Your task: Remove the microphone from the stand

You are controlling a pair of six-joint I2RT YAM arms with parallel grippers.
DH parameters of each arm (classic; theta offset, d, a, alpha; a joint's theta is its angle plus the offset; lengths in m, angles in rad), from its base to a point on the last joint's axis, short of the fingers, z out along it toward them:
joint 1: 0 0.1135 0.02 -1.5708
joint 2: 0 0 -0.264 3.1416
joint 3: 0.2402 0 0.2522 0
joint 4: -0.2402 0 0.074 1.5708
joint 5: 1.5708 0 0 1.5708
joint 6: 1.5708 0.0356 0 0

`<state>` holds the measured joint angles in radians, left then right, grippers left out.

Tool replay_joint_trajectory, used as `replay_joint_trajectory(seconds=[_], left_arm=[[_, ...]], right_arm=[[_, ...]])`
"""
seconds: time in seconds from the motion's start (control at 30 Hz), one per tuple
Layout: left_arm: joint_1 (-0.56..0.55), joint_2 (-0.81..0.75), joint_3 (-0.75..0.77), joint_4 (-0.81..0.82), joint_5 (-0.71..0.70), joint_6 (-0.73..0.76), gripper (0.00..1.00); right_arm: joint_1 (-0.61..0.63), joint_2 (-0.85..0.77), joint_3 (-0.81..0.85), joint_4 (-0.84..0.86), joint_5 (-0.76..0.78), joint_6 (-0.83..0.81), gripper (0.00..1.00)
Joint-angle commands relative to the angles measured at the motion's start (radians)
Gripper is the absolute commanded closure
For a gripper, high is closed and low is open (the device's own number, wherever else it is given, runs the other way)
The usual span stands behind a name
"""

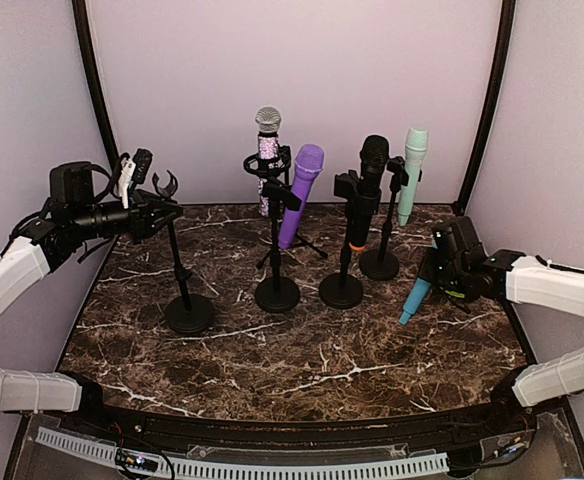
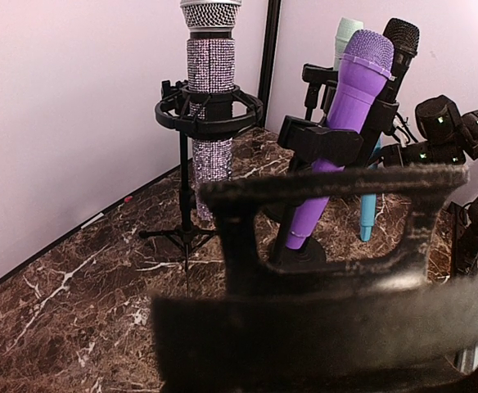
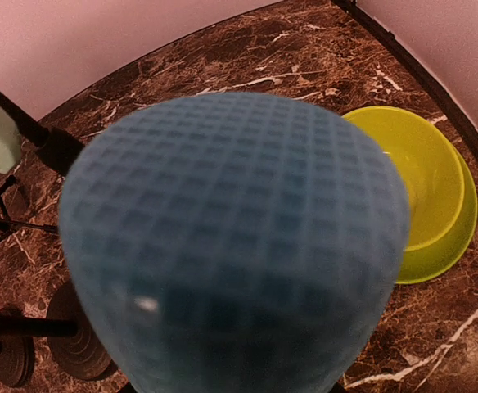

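Two robot arms work over a dark marble table (image 1: 302, 370). The left gripper (image 1: 150, 215) is closed on the top of a stand (image 1: 179, 270). The stand's clip (image 1: 165, 184) sits just above the fingers and holds nothing. In the left wrist view that clip is a dark blur right in front of the camera. The right gripper (image 1: 442, 272) is clamped on a blue mic (image 1: 414, 300). It holds the mic off the table, well away from the empty stand, with the handle slanting down and to the left out of the jaws. In the right wrist view the mic's blue mesh head fills the middle of the picture. A yellow bowl (image 3: 435, 205) lies on the marble beyond and to the right of that head. Between the two grippers four more mics sit in their own stands: glitter mic (image 1: 268, 150), purple mic (image 1: 302, 190), black mic (image 1: 370, 170) and mint mic (image 1: 412, 170), the last just beyond the right gripper. The blue mic looks to be already free of the stand, so the lifting-out step seems done and the carry-away is in hand. The next move probably calls for lowering the mic to a resting place, keeping its handle clear of the mint mic's stand. Whether that place is the bowl or bare marble cannot be told. The left gripper would then need to release the stand without tipping it.
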<state>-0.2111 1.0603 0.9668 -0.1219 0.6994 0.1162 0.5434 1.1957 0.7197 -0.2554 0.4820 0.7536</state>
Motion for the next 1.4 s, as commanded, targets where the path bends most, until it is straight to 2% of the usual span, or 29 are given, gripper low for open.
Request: replay_joint_trajectory(seconds=[0.0, 0.23, 0.3, 0.43, 0.6, 0.73, 0.87, 1.07, 1.2, 1.37], left_arm=[[0.004, -0.051, 0.05, 0.055, 0.03, -0.013, 1.0], [0.005, -0.062, 0.042, 0.056, 0.033, -0.013, 1.0], [0.005, -0.063, 0.041, 0.059, 0.034, -0.014, 1.0], [0.005, -0.061, 0.044, 0.065, 0.034, -0.019, 1.0], [0.005, -0.06, 0.045, 0.064, 0.063, -0.021, 1.0], [0.006, -0.067, 0.032, 0.065, 0.071, -0.012, 1.0], [0.005, -0.072, 0.019, 0.063, 0.075, 0.001, 1.0], [0.005, -0.083, -0.003, 0.064, 0.072, 0.031, 1.0], [0.005, -0.095, -0.032, 0.084, 0.057, 0.065, 0.99], [0.005, -0.113, -0.066, 0.135, 0.019, 0.103, 0.99]], right_arm=[[-0.076, 0.074, 0.026, 0.113, -0.172, -0.049, 1.0], [-0.13, 0.194, 0.04, 0.161, -0.221, -0.059, 1.0], [-0.131, 0.221, 0.056, 0.165, -0.226, -0.062, 0.9], [-0.131, 0.292, 0.086, 0.165, -0.234, -0.065, 0.86], [-0.132, 0.389, 0.166, 0.114, -0.234, -0.073, 0.86], [-0.133, 0.453, 0.208, 0.082, -0.222, -0.069, 0.73], [-0.137, 0.468, 0.212, 0.072, -0.215, -0.05, 0.64], [-0.138, 0.474, 0.191, 0.072, -0.217, -0.027, 0.43], [-0.138, 0.456, 0.19, 0.077, -0.215, -0.027, 0.36], [-0.113, 0.356, 0.164, 0.117, -0.213, -0.026, 0.33]])
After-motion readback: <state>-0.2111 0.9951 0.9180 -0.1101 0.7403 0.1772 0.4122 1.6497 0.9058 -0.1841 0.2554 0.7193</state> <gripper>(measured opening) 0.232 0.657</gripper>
